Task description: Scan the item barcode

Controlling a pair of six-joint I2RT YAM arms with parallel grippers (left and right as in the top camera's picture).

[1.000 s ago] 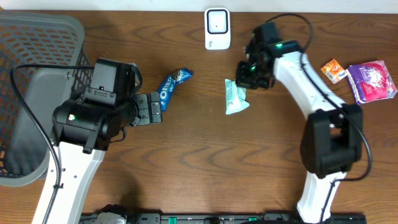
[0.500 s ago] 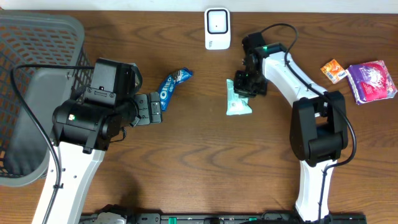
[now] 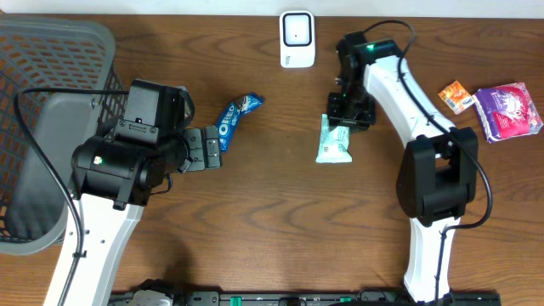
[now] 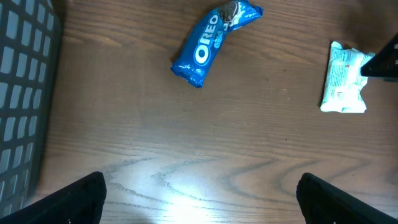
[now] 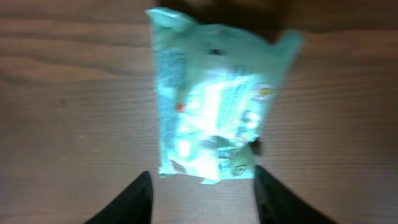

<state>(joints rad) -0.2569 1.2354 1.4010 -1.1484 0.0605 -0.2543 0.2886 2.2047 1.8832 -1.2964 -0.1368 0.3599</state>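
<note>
mint packet (image 3: pixel 333 138) slid a bit right on the bench (image 3: pixel 280 221); right gripper (image 5: pixel 200 193) had let go, jaws parted at its end. left gripper (image 4: pixel 199 199) sat wide open.

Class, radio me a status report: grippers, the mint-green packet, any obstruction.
Left gripper open, empty. Right gripper open over mint-green packet, flat on table, unheld. Oreo pack aside, scanner unobstructed.
</note>
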